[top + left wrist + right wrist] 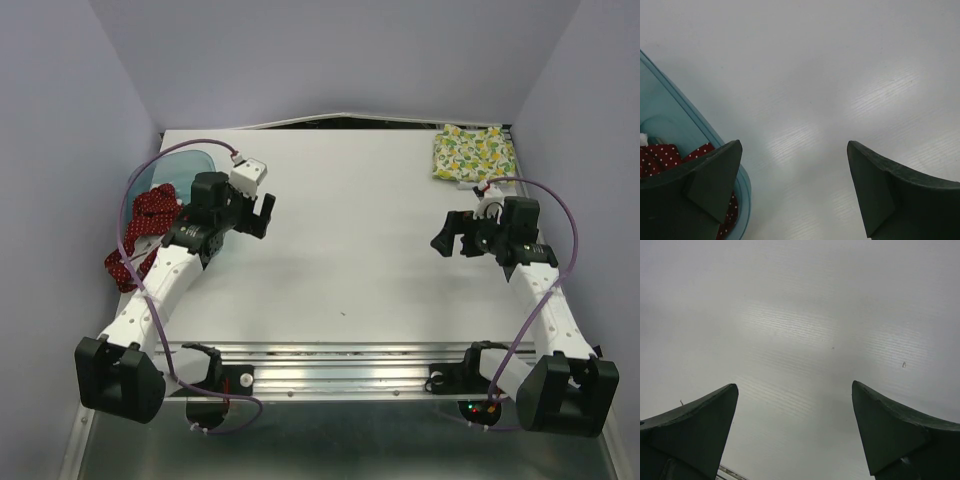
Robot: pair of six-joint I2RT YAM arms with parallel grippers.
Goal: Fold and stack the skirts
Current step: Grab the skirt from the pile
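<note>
With left gripper (263, 217) and right gripper (450, 235) hovering open and empty, the left is best aiming for the red skirt (152, 212) at its loose edge.

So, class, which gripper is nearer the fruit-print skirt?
Right. The right gripper hangs just in front of the fruit-print skirt; the left gripper is across the table by the blue tray.

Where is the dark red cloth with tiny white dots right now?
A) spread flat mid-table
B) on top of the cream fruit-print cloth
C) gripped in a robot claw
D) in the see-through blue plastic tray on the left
D: the dark red dotted cloth lies bunched in the translucent blue plastic tray, as the top and left wrist views show.
</note>
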